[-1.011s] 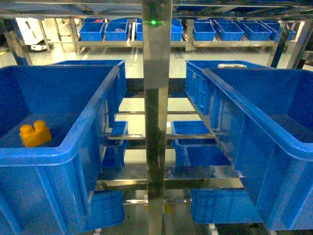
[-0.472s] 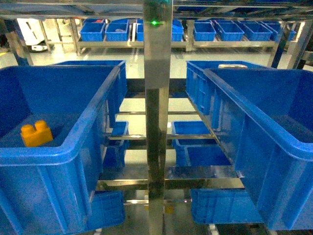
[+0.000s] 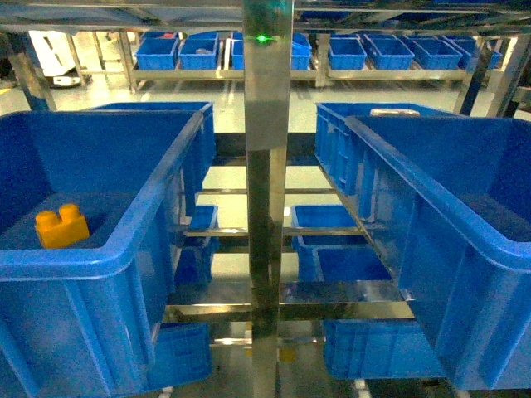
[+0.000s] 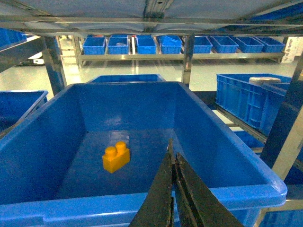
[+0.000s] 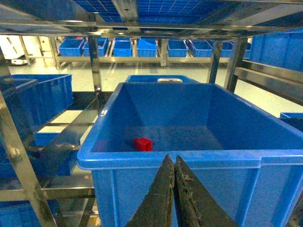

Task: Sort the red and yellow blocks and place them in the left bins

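Observation:
The orange-yellow block [image 3: 61, 225] [image 4: 116, 157] with two studs lies on the floor of the big blue left bin [image 3: 99, 261] [image 4: 142, 203]. My left gripper [image 4: 173, 149] hovers over that bin's near rim, shut and holding nothing, to the right of the block. The small red block [image 5: 142, 144] sits inside the blue bin on the right [image 5: 227, 157] [image 3: 431, 199]; in the head view that bin's wall hides it. My right gripper [image 5: 172, 157] is in front of this bin's near wall, shut and holding nothing. Neither gripper shows in the head view.
A steel rack post [image 3: 267, 207] stands between the two bins. More blue crates sit behind them [image 3: 357, 124], on lower shelves [image 3: 332, 249] and on far racks [image 3: 348, 51]. A shelf frame runs overhead [image 4: 151, 19].

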{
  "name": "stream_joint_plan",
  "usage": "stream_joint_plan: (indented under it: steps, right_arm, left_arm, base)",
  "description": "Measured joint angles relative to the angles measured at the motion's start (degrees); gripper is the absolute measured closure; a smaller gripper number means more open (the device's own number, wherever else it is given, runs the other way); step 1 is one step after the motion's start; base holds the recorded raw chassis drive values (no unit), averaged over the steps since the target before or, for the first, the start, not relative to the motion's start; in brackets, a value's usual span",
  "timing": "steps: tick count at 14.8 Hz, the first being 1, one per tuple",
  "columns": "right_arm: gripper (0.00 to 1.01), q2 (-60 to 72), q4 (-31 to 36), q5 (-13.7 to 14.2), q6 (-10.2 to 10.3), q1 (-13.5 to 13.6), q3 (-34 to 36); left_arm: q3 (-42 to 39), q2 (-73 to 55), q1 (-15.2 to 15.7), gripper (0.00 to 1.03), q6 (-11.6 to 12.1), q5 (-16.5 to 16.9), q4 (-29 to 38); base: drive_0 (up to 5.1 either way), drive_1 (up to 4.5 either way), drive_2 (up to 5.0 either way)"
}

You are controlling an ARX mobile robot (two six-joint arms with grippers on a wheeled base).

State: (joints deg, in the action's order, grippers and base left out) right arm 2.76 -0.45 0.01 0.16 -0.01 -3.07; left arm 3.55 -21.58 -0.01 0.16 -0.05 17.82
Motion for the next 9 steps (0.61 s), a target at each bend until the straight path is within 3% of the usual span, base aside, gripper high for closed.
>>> stream_joint_plan:
  steps: [7, 9]
  right_arm:
    - [0.99, -2.4, 0.2, 0.0, -0.1, 0.0, 2.3]
    - [0.83, -2.4, 0.2, 0.0, 0.0, 0.0, 2.3]
  left_arm:
    - [-2.7, 9.3, 0.0, 1.01, 0.0, 0.0, -5.3]
    - [-2.7, 9.6, 0.0, 0.87, -0.1, 0.0, -5.4]
  base:
    - [0.0, 0.0, 0.0]
    - [0.0, 0.0, 0.0]
